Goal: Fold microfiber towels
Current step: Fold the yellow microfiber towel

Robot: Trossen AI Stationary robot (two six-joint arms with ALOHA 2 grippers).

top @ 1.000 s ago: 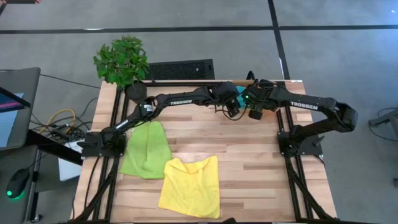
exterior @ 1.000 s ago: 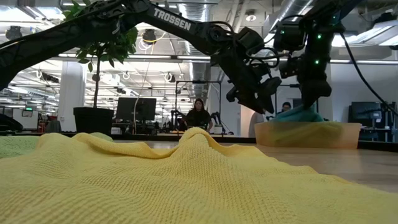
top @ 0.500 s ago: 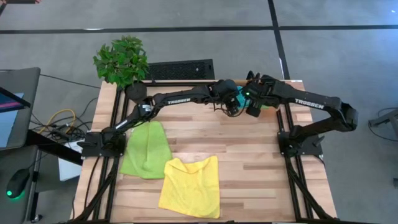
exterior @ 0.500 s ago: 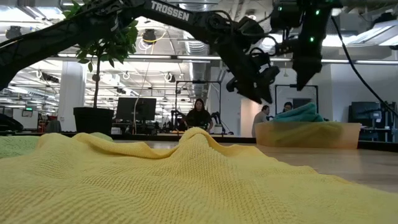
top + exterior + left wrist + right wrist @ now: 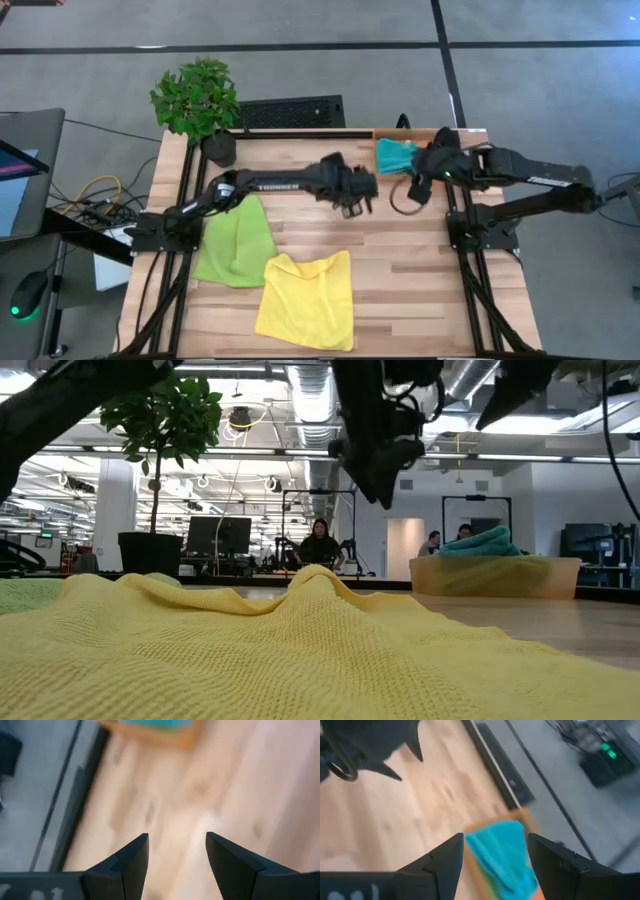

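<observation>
A teal towel (image 5: 394,155) lies bunched in the orange tray (image 5: 382,134) at the table's far right; the low view shows the teal towel (image 5: 482,541) heaped above the tray wall (image 5: 495,576). A lime-green towel (image 5: 235,240) lies flat at the left. A yellow towel (image 5: 308,298) lies rumpled near the front edge. My left gripper (image 5: 357,203) hangs open over bare wood at mid-table, above the table top (image 5: 385,465). My right gripper (image 5: 416,188) is open, raised just near of the tray, with the teal towel (image 5: 502,856) ahead of its fingers.
A potted plant (image 5: 197,98) stands at the far left corner. Bare wood (image 5: 400,250) spreads between the towels and the right arm's base. In the low view, people sit in the room behind the table (image 5: 319,544).
Both grippers have left the tray. My left gripper has swung toward the table's middle and near side, rising and tipping. My right gripper has lifted off the teal towel and drawn back toward the right edge. The teal towel stays heaped in the tray.
</observation>
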